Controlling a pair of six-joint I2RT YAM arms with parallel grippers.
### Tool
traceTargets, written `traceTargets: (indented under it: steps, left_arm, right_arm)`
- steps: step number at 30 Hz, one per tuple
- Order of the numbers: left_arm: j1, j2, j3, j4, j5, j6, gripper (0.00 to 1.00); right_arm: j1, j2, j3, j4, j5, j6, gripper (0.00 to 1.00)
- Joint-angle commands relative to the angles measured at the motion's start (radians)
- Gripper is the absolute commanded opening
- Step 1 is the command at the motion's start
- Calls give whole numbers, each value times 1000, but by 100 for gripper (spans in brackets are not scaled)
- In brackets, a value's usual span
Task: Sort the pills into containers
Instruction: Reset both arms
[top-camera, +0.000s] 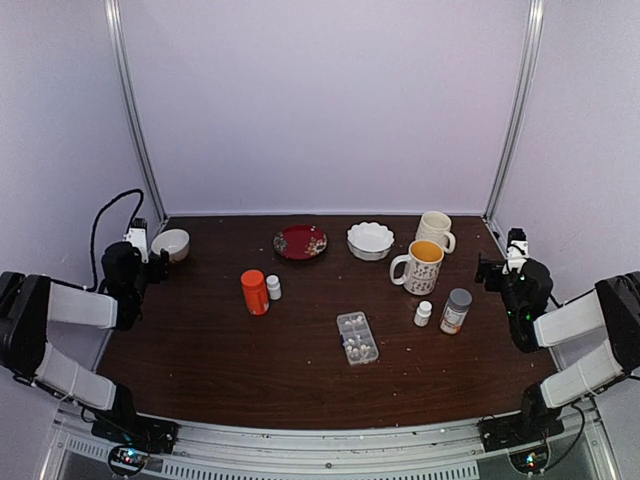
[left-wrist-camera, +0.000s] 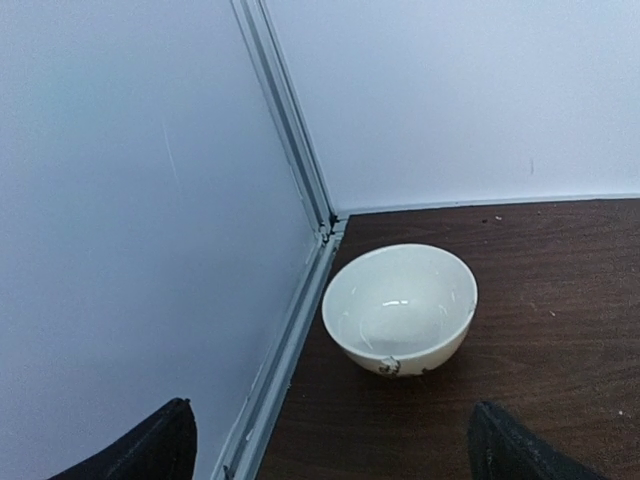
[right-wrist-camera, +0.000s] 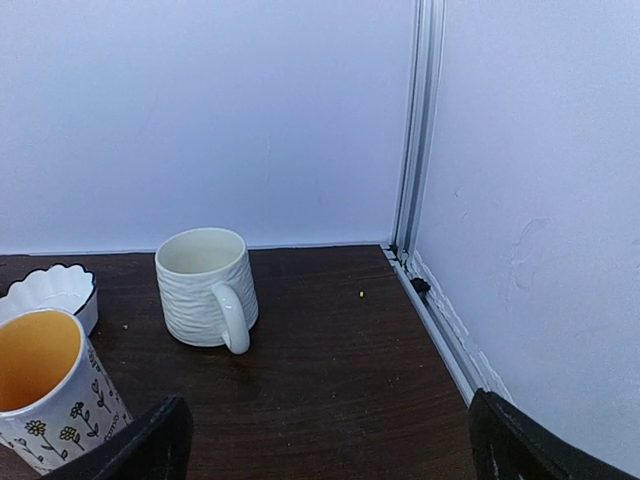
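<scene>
The clear organizer box (top-camera: 357, 337) with its small square containers lies flat near the middle of the table. Tiny whitish pills (top-camera: 356, 347) show in its nearer compartments. My left gripper (top-camera: 153, 263) is far off at the table's left edge. In the left wrist view it (left-wrist-camera: 335, 450) is open and holds nothing, facing a white bowl (left-wrist-camera: 400, 308). My right gripper (top-camera: 490, 270) is at the right edge. In the right wrist view it (right-wrist-camera: 330, 445) is open and holds nothing, facing a ribbed white mug (right-wrist-camera: 205, 287). Neither wrist view shows the box.
An orange pill bottle (top-camera: 255, 292) and a small white bottle (top-camera: 273, 287) stand left of centre. Another small white bottle (top-camera: 423, 313) and a grey-capped bottle (top-camera: 456, 311) stand on the right. At the back are a red plate (top-camera: 300, 241), a scalloped bowl (top-camera: 370, 240) and a flowered mug (top-camera: 418, 266).
</scene>
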Motion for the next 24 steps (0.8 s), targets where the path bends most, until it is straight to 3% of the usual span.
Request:
traceTargets:
  steps: [1, 6, 24]
  left_arm:
    - [82, 82, -128, 358, 203, -15, 98]
    - [88, 67, -93, 250, 223, -21, 97]
    - [88, 76, -98, 278, 222, -20, 98]
  right_arm:
    - [-6, 0, 16, 30, 29, 9, 100]
    - [-6, 0, 15, 35, 31, 7, 100]
    - [-6, 1, 16, 35, 21, 3, 100]
